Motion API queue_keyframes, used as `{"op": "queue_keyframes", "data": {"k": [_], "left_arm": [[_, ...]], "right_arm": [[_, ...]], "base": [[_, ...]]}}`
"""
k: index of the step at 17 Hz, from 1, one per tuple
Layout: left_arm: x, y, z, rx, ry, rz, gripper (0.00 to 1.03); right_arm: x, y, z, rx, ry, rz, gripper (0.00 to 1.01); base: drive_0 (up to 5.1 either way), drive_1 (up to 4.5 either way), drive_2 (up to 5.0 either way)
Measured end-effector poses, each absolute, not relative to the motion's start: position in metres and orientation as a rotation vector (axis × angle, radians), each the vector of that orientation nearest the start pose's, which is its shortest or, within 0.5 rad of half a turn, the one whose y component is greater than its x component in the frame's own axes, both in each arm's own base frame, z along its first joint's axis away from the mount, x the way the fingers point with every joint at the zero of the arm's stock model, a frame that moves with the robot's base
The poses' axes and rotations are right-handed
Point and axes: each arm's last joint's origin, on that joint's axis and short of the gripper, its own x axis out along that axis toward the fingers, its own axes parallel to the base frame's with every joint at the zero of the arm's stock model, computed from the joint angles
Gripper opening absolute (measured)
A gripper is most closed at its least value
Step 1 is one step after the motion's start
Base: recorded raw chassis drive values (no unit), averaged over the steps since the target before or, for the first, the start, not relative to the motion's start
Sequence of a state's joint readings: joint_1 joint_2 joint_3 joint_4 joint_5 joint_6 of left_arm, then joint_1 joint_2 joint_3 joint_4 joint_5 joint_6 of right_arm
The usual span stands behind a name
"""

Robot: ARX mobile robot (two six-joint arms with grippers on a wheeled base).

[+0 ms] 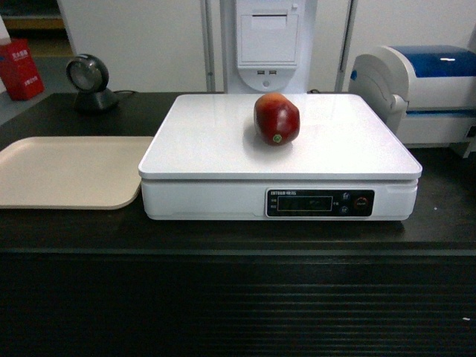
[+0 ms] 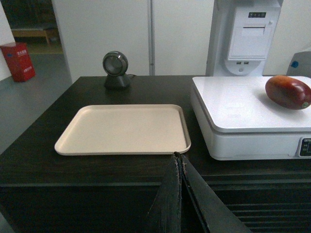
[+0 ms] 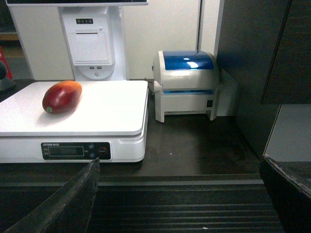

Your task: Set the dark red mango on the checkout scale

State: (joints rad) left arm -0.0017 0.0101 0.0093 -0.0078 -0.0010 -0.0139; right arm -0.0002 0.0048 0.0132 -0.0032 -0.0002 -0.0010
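Even, soft overhead light – the scale (image 1: 223, 141) platform glares pale, the checkout (image 1: 238, 305) front sinks into grainy dark.

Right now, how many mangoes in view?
1. The mango lies on the scale platform, toward its back and about mid-width. None on the tray or bare counter; nothing suggests another hidden.

Dark red mango (image 1: 277, 118) — on its side on white scale (image 1: 223, 149) — atop black checkout (image 1: 238, 305).

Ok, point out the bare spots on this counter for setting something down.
The beige tray left of the scale is bare. Dark counter lies open right of the scale, before the blue-topped printer. The dark red mango occupies the platform's middle.
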Motion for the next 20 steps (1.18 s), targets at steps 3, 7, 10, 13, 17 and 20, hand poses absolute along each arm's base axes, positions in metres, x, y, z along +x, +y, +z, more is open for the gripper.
{"op": "queue_keyframes", "data": {"k": [3,7,10,13,17,20], "left_arm": [[0.0977,-0.0002,0.1657,-0.014,0.003,-0.002,0.16],[0.0977,-0.0002,0.1657,-0.014,0.003,-0.002,0.60],[0.0977,-0.0002,0.1657,-0.014,0.003,-0.002,0.92],[0.0977,-0.0002,0.1656,-0.013,0.004,-0.002,0.98],[0.0977,-0.0002,0.1657,-0.013,0.003,-0.002,0.98],[0.0977,-0.0002,0.1657,-0.013,0.003,-0.002,0.98]], "right_arm": [[0.0972,0.0000,0.1672,-0.001,-0.004,0.000,0.98],[0.0972,0.0000,0.1673,-0.001,-0.005,0.000,0.98],[0.0972,0.0000,0.1673,-0.001,-0.005,0.000,0.98],[0.0972,0.0000,0.1673,-0.001,-0.005,0.000,0.98],[0.0972,0.0000,0.1673,-0.001,-0.005,0.000,0.98],[0.0972,0.0000,0.1673,-0.001,-0.005,0.000,0.98]], "base": [[0.0,0.00,0.0],[0.0,0.00,0.0],[0.0,0.00,0.0],[0.0,0.00,0.0],[0.0,0.00,0.0],[0.0,0.00,0.0]]}}
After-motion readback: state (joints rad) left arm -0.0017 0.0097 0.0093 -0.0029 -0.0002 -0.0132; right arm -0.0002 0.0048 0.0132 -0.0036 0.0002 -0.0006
